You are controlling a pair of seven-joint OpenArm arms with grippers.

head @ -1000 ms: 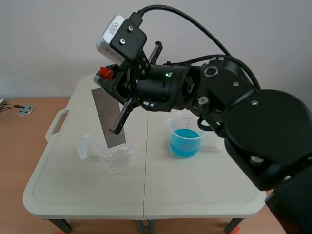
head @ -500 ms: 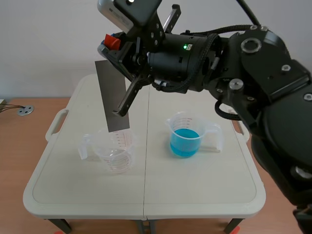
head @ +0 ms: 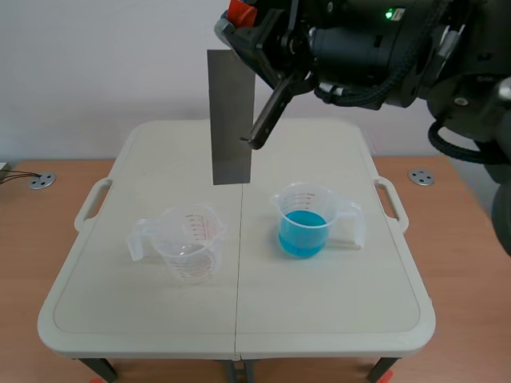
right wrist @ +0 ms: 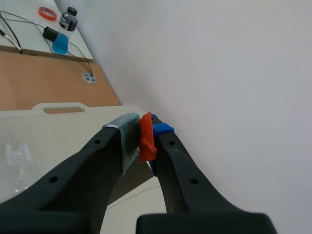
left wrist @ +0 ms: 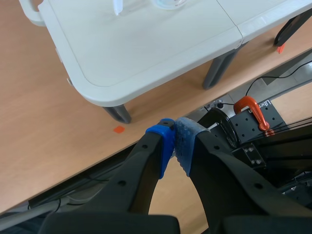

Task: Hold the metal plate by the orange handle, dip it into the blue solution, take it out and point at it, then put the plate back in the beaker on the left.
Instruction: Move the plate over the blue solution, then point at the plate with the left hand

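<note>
Pale surface (head: 319, 319) carries an empty beaker (head: 192, 243); the metal plate (head: 231, 120) hangs high above it, so the dip in the blue solution (head: 302, 231) seems yet to come. Left fingers (left wrist: 163, 146) press together on nothing, while right fingers (right wrist: 124, 141) pinch the orange handle (right wrist: 146, 136).

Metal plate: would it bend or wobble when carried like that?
Probably stiff: the plate hangs flat and straight from its handle, with no sag. It looks thin, so likely light. Held only at the top by the right end effector, it might swing if bumped.
</note>
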